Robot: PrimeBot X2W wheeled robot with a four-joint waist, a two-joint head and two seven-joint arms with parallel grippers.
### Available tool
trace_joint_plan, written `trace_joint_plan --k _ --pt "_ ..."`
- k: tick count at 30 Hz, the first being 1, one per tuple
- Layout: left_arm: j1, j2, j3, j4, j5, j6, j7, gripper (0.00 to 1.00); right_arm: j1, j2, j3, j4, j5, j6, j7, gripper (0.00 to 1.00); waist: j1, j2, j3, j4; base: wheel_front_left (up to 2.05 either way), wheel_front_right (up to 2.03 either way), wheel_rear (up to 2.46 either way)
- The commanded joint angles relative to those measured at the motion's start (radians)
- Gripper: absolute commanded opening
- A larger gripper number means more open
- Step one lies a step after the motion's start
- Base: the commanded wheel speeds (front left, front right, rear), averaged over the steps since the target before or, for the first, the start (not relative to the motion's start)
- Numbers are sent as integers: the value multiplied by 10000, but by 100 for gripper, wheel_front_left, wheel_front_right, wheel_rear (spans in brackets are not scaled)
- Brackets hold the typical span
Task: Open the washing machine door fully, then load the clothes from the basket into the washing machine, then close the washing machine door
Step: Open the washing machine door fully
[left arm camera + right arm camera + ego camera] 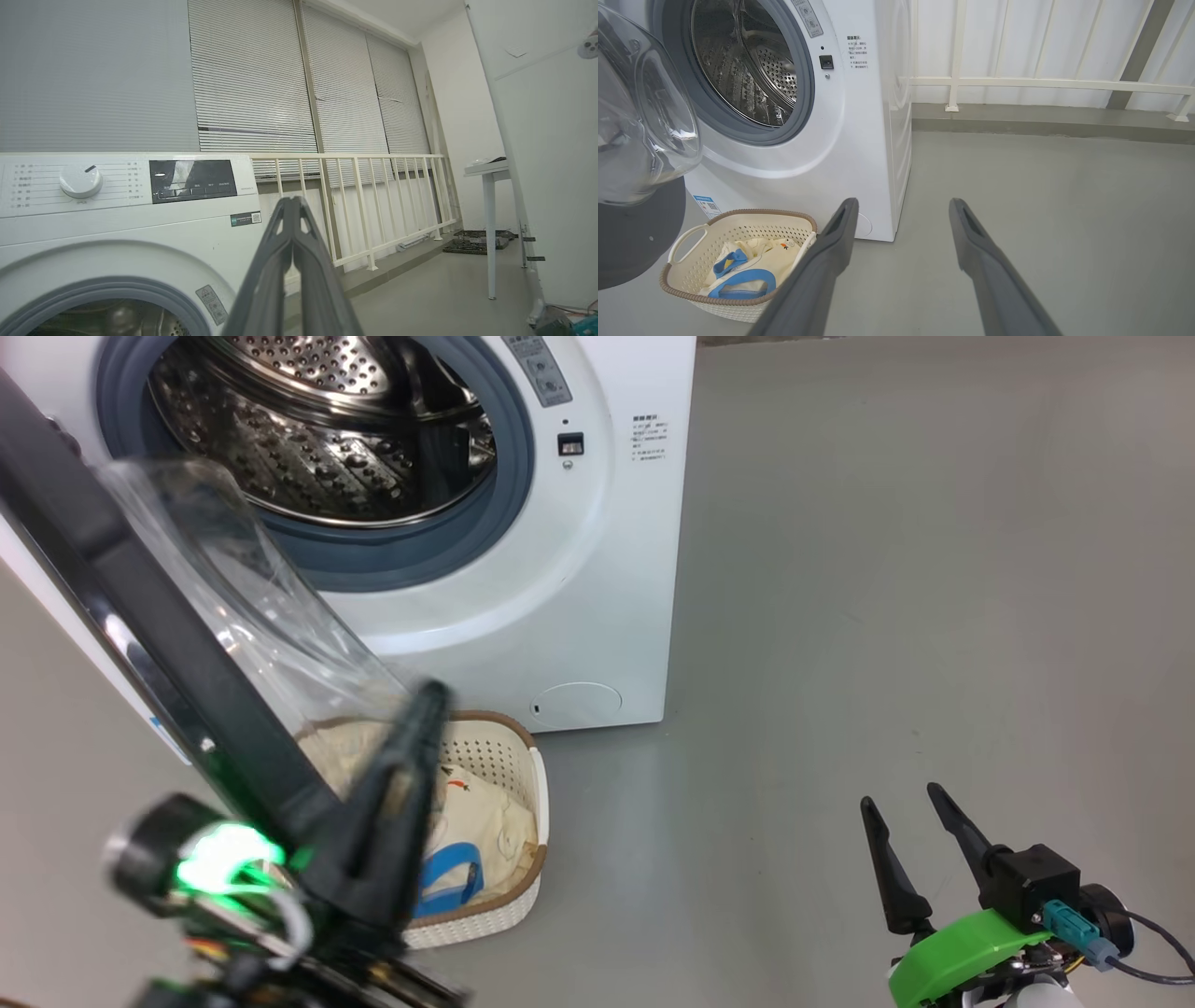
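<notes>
Washing machine door (131, 597), black-rimmed glass round, open at your 10 o'clock. Cream perforated basket (504, 721) at 7 holds cream-yellow clothes (481, 821). L gripper (429, 698) pinched closed, empty; R gripper (901, 796) spread wide.

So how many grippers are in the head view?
2. The left gripper, shut, at lower left, overlapping the basket; the right gripper, open, at lower right above the floor.

Grey floor (887, 569): washing machine (597, 616) stands on it; basket (485, 917) just before its front.
</notes>
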Motion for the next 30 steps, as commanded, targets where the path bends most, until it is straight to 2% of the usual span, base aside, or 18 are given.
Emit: trace_joint_plan --k 1,8,19,25,30 --pt "-178 181 -20 -112 72 -31 -36 0 -191 8 317 -193 51 29 -76 100 0 0 -4 -14 0 0 0" --pt "-67 376 -1491 398 95 -31 -36 0 -171 9 324 -78 65 29 -76 100 0 0 -25 -35 0 0 0" --pt "156 711 -2770 963 148 -31 -36 0 -188 9 326 21 185 29 -76 100 0 0 16 72 0 0 0" --pt "318 857 -2886 1473 -35 -31 -36 0 -181 9 418 107 244 29 -76 100 0 0 23 127 0 0 0" --pt "710 602 -2449 2558 -239 -31 -36 0 -182 9 488 159 302 29 -76 100 0 0 -6 111 0 0 0"
